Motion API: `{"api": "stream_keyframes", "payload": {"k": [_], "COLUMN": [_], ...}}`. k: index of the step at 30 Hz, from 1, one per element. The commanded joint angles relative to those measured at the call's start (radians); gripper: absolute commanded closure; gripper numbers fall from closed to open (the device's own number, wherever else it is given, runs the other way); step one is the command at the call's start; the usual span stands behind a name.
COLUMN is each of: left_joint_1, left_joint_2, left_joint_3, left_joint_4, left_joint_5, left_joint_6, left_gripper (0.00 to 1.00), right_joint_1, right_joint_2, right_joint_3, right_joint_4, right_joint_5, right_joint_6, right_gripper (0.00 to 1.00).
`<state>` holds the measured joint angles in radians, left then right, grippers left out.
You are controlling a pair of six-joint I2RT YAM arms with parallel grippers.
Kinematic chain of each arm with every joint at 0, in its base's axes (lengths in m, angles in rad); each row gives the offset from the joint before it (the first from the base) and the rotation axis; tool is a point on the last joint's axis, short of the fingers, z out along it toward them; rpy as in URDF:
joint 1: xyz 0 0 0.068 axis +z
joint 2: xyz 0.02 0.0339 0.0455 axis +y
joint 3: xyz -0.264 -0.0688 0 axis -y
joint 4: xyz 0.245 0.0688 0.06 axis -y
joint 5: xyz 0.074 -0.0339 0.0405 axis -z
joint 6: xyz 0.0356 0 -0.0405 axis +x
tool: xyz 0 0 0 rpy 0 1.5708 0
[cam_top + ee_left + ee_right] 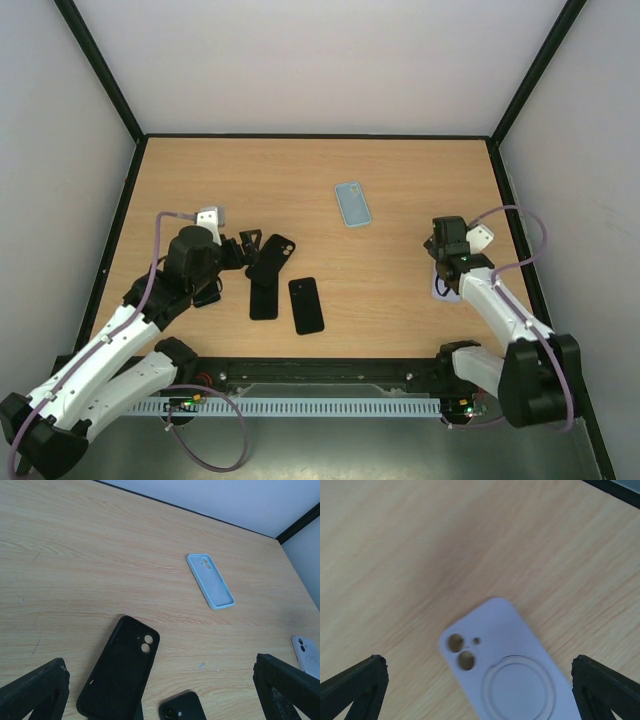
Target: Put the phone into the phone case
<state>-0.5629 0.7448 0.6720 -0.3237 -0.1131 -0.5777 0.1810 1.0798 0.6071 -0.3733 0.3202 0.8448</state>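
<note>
Currently nothing is held: the left hand [232,268] and right hand [445,262] are both spread wide. The black phone [306,305] is laid flat on the bench [400,180], just beside the black case [272,260]. It is best gripped across its long edges, then lowered squarely into the case.

Top view high above the near edge, looking down on the whole table [400,300]; left wrist view high, facing far-right, sharing the black case [120,667] with it; right wrist view close above the lavender case [505,670]
</note>
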Motion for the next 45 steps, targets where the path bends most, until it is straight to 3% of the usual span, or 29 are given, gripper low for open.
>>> {"api": "stream_keyframes", "payload": {"k": [1,10,22,33,37,45], "left_joint_1": [-0.003,-0.003,-0.004,-0.003,-0.004,-0.005], "left_joint_2": [-0.028,-0.065,-0.075,-0.076,-0.078,-0.078], "left_joint_3": [-0.005,-0.004,-0.012,-0.013,-0.013,-0.018], "left_joint_4": [-0.021,-0.043,-0.045,-0.048,-0.051,-0.048], "left_joint_5": [0.002,0.006,0.01,0.008,0.006,0.007], "left_joint_6": [0.025,0.042,0.042,0.045,0.045,0.041], "left_gripper": [0.0,0.0,0.0,0.0,0.0,0.0], "right_joint_1": [-0.088,-0.236,-0.239,-0.093,-0.044,0.016], "right_joint_2": [0.096,0.25,0.314,0.191,0.175,0.169], "right_joint_3": [-0.033,-0.079,-0.124,-0.164,-0.178,-0.168], "right_joint_4": [0.09,0.204,0.234,0.163,0.148,0.1], "right_joint_5": [-0.008,-0.154,-0.417,-0.42,-0.436,-0.33], "right_joint_6": [-0.024,-0.079,-0.112,-0.057,-0.039,-0.029], "right_gripper": [0.03,0.02,0.02,0.0,0.05,0.12]}}
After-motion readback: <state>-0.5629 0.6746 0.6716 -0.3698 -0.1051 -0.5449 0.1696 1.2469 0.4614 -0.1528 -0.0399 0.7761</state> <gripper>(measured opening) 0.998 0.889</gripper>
